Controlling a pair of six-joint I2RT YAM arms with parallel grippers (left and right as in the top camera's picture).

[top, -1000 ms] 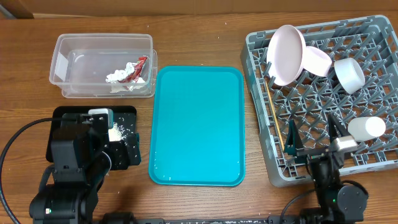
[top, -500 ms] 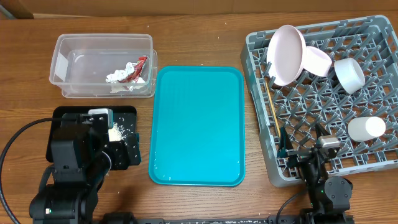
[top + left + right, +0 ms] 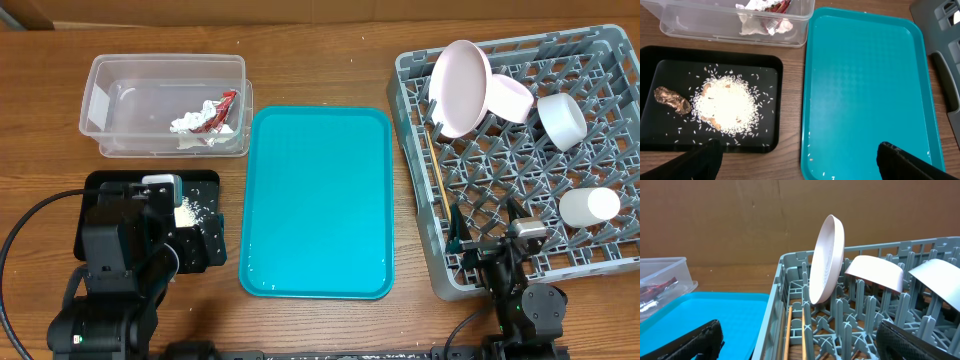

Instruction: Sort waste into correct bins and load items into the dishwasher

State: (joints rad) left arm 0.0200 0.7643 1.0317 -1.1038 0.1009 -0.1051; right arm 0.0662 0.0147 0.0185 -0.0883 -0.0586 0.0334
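The clear tub (image 3: pixel 110 75) holds the crumpled napkin (image 3: pixel 752 22) and the red-and-white wrapper (image 3: pixel 777 7). The black tray (image 3: pixel 776 75) holds a rice pile (image 3: pixel 722 102) and a brown scrap (image 3: pixel 671 99). The grey rack (image 3: pixel 430 235) holds the upright plate (image 3: pixel 460 85), two bowls (image 3: pixel 508 98) (image 3: pixel 560 118), the cup (image 3: pixel 590 205) and the chopsticks (image 3: pixel 437 175) along its left wall. My left gripper (image 3: pixel 800 160) is open and empty over the gap between the black and teal trays. My right gripper (image 3: pixel 487 232) is open and empty at the rack's near edge.
The flat teal tray (image 3: pixel 318 200) lies between the bins and the rack, with a few stray rice grains near its front left corner (image 3: pixel 810 145). A cardboard wall stands behind the table. Both arm bases sit at the front edge.
The right gripper has pulled back toward the front edge and slightly left, and then stayed still. The left arm has not moved.
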